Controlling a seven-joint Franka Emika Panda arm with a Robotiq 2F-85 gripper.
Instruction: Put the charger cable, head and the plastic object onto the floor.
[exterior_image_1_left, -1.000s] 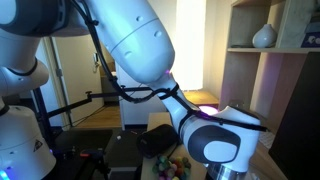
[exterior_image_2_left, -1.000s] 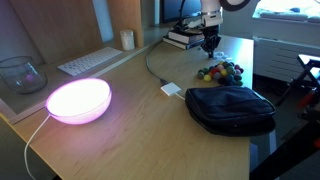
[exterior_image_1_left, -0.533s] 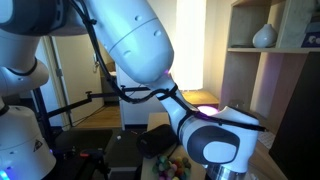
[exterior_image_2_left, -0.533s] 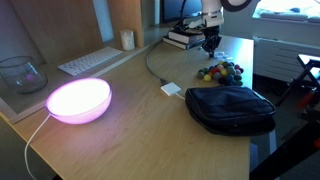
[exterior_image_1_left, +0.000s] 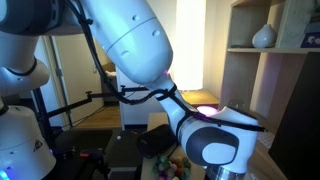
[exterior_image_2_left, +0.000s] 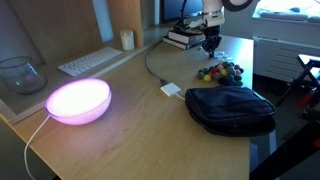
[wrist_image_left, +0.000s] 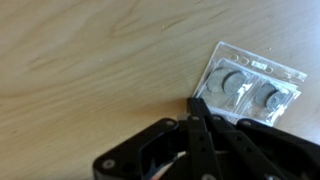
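In the wrist view a clear plastic object (wrist_image_left: 248, 85), a flat pack with four round discs, lies on the pale wooden tabletop (wrist_image_left: 90, 60). My gripper (wrist_image_left: 197, 104) is shut, and its tips rest at the pack's near left edge with nothing seen between them. In an exterior view the gripper (exterior_image_2_left: 210, 42) hangs over the far end of the table. The white head (exterior_image_2_left: 172, 89) lies mid-table, and the thin charger cable (exterior_image_2_left: 153, 70) runs from it toward the back. The floor is partly in view.
A black pouch (exterior_image_2_left: 230, 108) lies beside the head, and small colourful pieces (exterior_image_2_left: 220, 72) sit near the gripper. A glowing pink lamp (exterior_image_2_left: 78, 100), a keyboard (exterior_image_2_left: 88, 62), a glass bowl (exterior_image_2_left: 20, 72) and stacked books (exterior_image_2_left: 183, 38) also stand on the table. The arm (exterior_image_1_left: 150, 50) fills an exterior view.
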